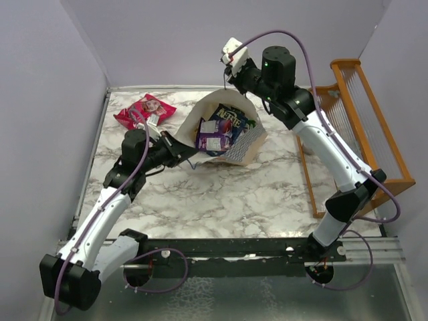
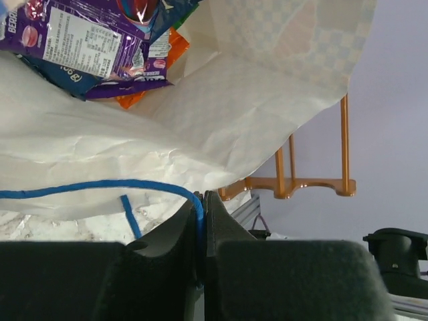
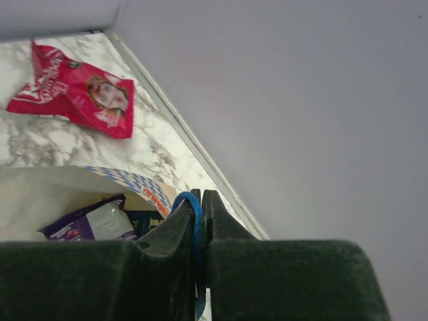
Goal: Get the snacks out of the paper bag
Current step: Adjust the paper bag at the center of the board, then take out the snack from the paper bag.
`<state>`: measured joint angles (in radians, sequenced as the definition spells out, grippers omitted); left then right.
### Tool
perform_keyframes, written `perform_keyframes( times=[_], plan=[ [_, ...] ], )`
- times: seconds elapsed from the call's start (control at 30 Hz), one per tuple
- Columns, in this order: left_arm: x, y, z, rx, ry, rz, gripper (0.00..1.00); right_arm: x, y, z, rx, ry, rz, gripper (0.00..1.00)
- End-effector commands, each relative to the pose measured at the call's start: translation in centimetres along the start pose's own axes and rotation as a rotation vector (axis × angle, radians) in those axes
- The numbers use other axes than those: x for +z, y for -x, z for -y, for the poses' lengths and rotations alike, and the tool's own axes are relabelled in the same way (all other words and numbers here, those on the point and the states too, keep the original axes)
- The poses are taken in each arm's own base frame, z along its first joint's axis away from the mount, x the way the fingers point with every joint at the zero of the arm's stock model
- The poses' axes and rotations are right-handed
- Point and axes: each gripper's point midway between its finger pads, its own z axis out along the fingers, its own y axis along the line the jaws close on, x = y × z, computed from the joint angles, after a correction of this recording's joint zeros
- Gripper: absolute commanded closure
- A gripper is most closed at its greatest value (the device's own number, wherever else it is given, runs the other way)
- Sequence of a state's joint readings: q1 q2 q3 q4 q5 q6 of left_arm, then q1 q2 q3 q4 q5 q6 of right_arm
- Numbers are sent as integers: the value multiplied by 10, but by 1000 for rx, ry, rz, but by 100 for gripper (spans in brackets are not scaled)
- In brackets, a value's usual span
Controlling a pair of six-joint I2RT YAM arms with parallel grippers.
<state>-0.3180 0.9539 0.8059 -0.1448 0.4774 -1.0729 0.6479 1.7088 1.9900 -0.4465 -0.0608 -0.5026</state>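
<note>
at the left end effector [image 2: 202, 197], pinches the near blue cord [image 2: 100, 186] of the paper bag [image 1: 249, 146], fingers fully closed on it. at the right end effector [image 3: 200, 195], clamps the far blue cord [image 3: 184, 198] the same way, above the bag's far rim. holds the bag mouth wide between the two, on the tabletop [image 1: 221, 194]. inside, shows a purple packet [image 1: 215, 137], a dark blue chips bag [image 1: 233, 119] and an orange pack [image 2: 134, 100]. out on the tabletop, left of the paper bag and apart from it, shows a pink-red bag [image 1: 144, 110]. right of the paper bag, shows an orange wooden rack [image 1: 364, 127].
</note>
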Motion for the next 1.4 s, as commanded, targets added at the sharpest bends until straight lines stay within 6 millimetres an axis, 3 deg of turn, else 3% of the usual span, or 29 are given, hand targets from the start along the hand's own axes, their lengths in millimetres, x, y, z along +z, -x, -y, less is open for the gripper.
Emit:
perform_keyframes(
  times=[0.0, 0.23, 0.37, 0.5, 0.6, 0.73, 0.97, 1.07, 1.2, 1.37],
  plan=[
    [-22, -2, 0, 107, 31, 41, 87, -36, 78, -17, 33, 156, 288, 98],
    [-64, -16, -36, 226, 206, 72, 46, -45, 76, -46, 96, 268, 349, 98],
    [-102, -13, -40, 326, 278, 152, 27, -39, 62, -62, 130, 330, 298, 98],
    [-123, -6, -23, 449, 277, 179, 22, -43, 60, -71, 172, 368, 307, 98],
    [-123, 2, 2, 521, 215, 178, 27, -45, 64, -73, 211, 381, 313, 98],
    [-102, 6, 32, 515, 75, 158, 40, -37, 56, -66, 260, 331, 263, 98],
    [-59, 25, 51, 502, 4, 151, 49, -39, 57, -67, 297, 329, 262, 98],
    [-32, 14, 57, 542, 11, 127, 50, -40, 61, -65, 326, 320, 271, 98],
    [12, -27, 72, 687, 78, 81, 50, -32, 55, -56, 355, 264, 234, 98],
    [45, -20, 69, 721, 159, 190, 57, -18, 36, -35, 381, 135, 125, 98]
  ],
)
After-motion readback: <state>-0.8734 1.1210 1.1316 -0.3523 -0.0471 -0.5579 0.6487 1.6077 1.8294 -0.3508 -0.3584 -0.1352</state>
